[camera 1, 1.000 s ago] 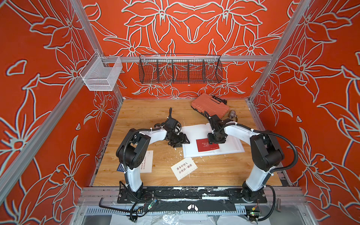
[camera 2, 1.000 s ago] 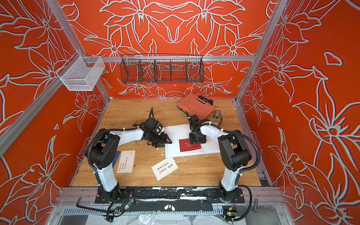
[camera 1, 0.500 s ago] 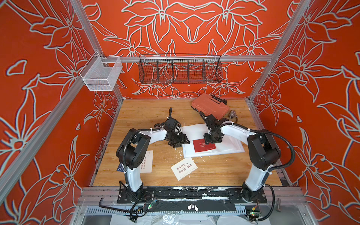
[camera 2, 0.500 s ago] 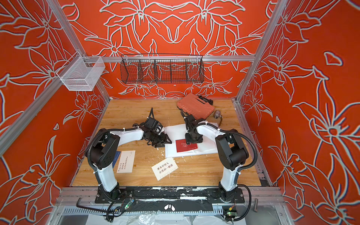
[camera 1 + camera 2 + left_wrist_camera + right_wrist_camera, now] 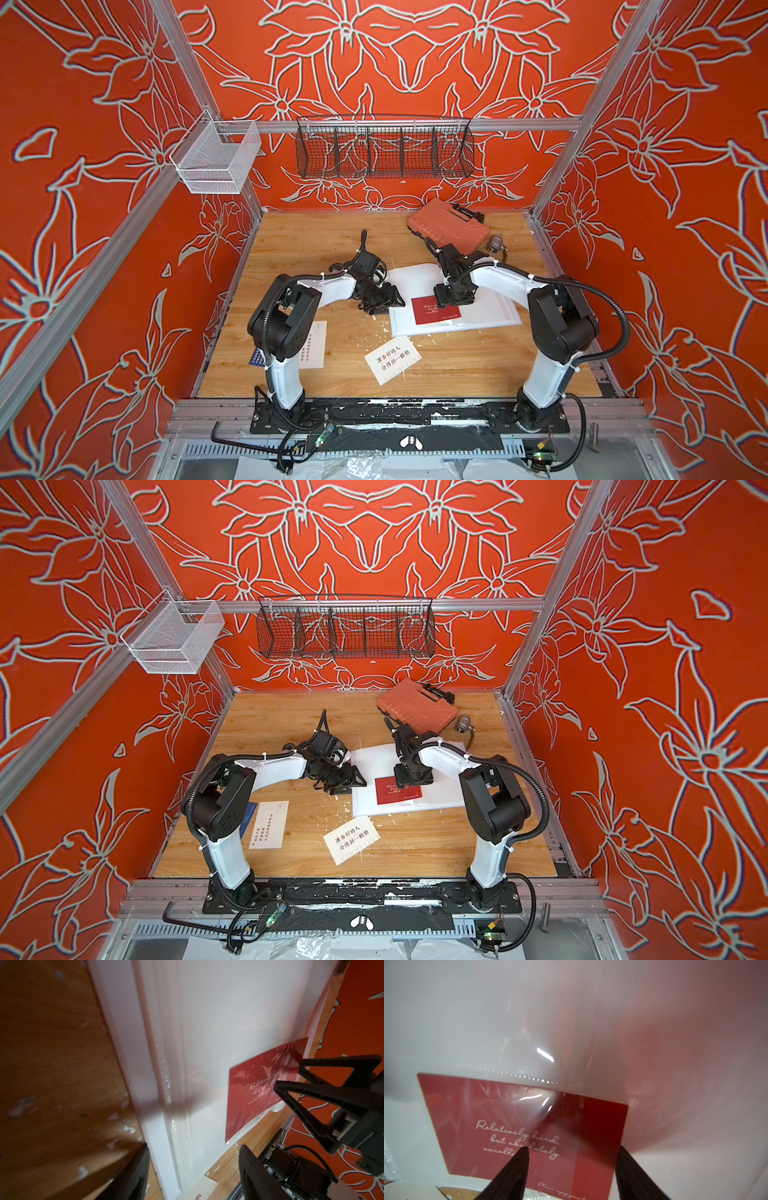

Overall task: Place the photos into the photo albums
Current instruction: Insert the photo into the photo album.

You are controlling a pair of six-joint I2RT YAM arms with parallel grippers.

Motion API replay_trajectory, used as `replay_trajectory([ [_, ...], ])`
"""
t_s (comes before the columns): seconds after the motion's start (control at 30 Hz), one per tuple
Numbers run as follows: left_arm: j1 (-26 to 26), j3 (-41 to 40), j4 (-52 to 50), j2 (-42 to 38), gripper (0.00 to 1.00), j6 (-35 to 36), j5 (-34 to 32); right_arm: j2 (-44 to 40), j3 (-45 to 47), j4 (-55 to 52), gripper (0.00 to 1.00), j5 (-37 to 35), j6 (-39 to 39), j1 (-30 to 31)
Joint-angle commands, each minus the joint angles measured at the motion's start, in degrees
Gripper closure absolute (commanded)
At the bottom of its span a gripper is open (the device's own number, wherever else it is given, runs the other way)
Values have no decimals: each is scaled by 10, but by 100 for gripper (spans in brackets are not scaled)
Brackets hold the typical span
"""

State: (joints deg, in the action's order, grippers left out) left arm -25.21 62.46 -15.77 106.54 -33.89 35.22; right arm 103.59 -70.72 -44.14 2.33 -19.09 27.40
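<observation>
Dark red cursive card (image 5: 436, 309) lies apparently half-sleeved in the open white photo album (image 5: 490, 312), right fingers (image 5: 512, 1172) wide and empty above. Left fingers (image 5: 133, 1178) gape alongside the album; next, likely pushing the card home.

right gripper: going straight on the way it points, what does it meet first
Probably the dark red photo on the open photo album page, right below the right gripper; depth is unclear.

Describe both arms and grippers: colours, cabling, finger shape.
The left arm and right arm match: glossy white link shells, black joint housings, black bases. A black corrugated conduit loops along each, strapped with white zip ties. The left gripper and right gripper are all black; their fingers are open triangular frames with ribbed inner faces.
</observation>
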Motion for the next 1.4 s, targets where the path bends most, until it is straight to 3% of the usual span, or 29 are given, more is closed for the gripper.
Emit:
replay_trajectory([
  [0.0,-10,-5,-3,-11,34,0,9,-12,-8,-15,32,1,-1,10],
  [0.77,-12,8,-3,3,34,-7,12,36,-32,-4,30,67,-11,42],
  [1.1,-12,8,-10,1,34,-6,4,0,-33,-41,31,-32,2,38],
  [1.37,-12,7,-12,-5,33,-3,-9,-20,-18,-41,30,-53,22,6],
])
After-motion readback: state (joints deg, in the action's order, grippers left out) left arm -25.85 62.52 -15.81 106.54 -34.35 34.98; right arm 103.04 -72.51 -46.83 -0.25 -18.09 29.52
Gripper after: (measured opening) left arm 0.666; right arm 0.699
